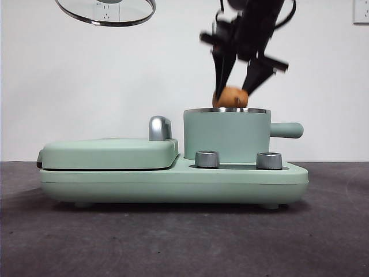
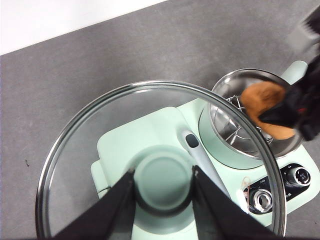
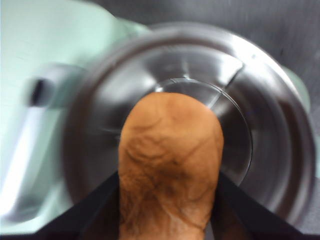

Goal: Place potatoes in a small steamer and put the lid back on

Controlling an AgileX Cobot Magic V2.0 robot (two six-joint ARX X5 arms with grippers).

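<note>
The right gripper [image 1: 237,91] holds the potato [image 1: 230,97] between its two black jaws, just above the steel rim of the steamer [image 1: 226,135]. In the right wrist view the potato [image 3: 170,165] fills the space between the jaws, with the shiny inside of the pot directly below it. The potato looks firm and lumpy, with a rough dry skin, so I judge it is not slippery and not fragile; a grip across its middle, as now, seems secure. It is rather heavy for its size, so it may drop hard onto the wire rack visible inside the pot [image 2: 250,120] if the jaws let go from high up.

The left gripper [image 2: 162,200] is clamped on the green knob of the lid [image 2: 90,150], which hangs in the air high above the flat green griddle cover [image 1: 109,153]. In the front view only the lower edge of the lid [image 1: 106,14] shows at the top. The lid is glass with a steel rim, stiff but breakable, and smooth everywhere except the knob. The knob is the only good place to hold it, and I think it must come down level on the rim.
</note>
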